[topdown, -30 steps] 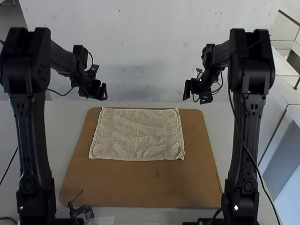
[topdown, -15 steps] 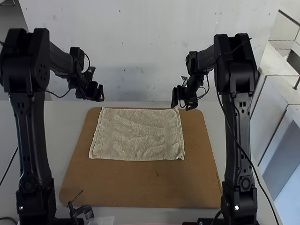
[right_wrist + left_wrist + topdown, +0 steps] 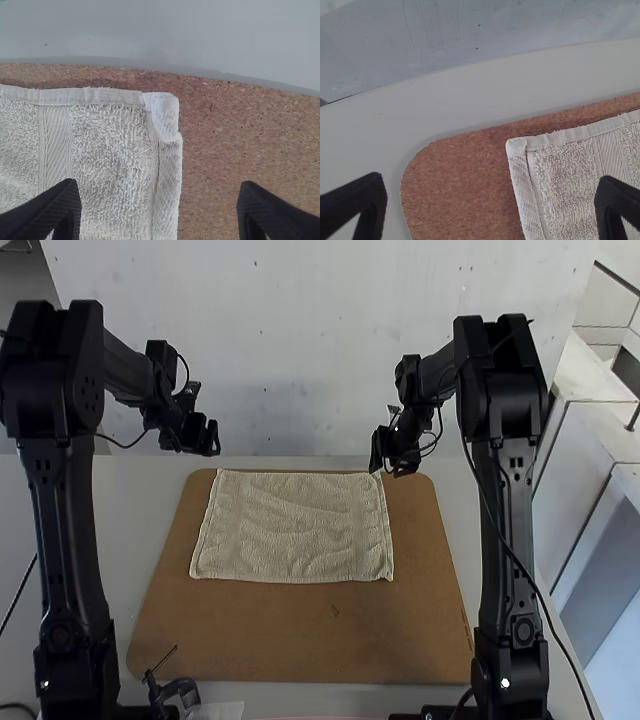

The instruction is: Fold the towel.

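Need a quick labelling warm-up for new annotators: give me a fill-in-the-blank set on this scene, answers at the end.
The board under the towel is ____ in colour.
The left gripper and right gripper both have their fingers ____, not shut.
In the high view, the right gripper is by the towel's far ____ corner.
The number of grippers holding the towel is ____.

Missing words: brown; open; right; zero

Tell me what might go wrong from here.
The towel lies flat on the mat, so the open right end effector might scrape the mat or miss the thin edge. Pinching just the hem could let it slip. The left end effector holds nothing; a one-sided lift may skew the fold.
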You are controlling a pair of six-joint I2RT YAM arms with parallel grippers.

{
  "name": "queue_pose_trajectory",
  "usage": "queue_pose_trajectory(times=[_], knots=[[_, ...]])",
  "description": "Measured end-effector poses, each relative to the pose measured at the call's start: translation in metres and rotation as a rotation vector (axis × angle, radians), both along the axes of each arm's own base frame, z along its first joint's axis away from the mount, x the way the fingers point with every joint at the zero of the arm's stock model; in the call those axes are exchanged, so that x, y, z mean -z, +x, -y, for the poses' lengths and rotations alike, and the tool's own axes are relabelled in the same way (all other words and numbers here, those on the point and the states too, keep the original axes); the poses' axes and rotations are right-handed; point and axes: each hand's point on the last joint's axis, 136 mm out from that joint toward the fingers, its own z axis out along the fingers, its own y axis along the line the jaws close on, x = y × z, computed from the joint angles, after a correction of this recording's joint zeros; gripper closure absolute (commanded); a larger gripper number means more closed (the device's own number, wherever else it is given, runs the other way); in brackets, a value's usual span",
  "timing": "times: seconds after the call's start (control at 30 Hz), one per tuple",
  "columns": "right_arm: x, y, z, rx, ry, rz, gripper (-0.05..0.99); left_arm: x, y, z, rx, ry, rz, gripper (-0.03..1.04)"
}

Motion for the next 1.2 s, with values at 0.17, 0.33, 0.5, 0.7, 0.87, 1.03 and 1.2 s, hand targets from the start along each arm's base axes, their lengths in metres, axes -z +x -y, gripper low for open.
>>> queue_pose_trajectory(times=[0.17, 0.33, 0.5, 0.7, 0.87, 1.03, 1.2], knots=[[0.006, 0.000, 0.000, 0.004, 0.001, -0.004, 0.30, 0.000, 0.000, 0.001, 0.002, -0.005, 0.000, 0.09], [0.016, 0.002, -0.001, 0.007, 0.004, 0.003, 0.30, 0.000, 0.000, 0.001, 0.003, -0.006, -0.001, 0.09], [0.020, 0.004, -0.001, 0.014, 0.007, 0.009, 0.36, 0.000, 0.000, 0.000, 0.004, -0.009, 0.000, 0.09], [0.025, 0.011, -0.004, 0.026, 0.004, 0.033, 0.43, -0.001, 0.000, -0.001, 0.001, -0.012, 0.002, 0.09], [0.025, 0.011, -0.005, 0.026, -0.006, 0.037, 0.44, -0.001, 0.001, -0.001, 0.002, -0.012, 0.004, 0.09], [0.026, 0.013, -0.008, 0.025, -0.018, 0.042, 0.45, -0.001, 0.001, -0.002, 0.002, -0.019, 0.005, 0.09], [0.028, 0.022, -0.016, 0.019, -0.028, 0.077, 0.55, -0.002, 0.001, -0.008, -0.001, -0.023, 0.008, 0.09]])
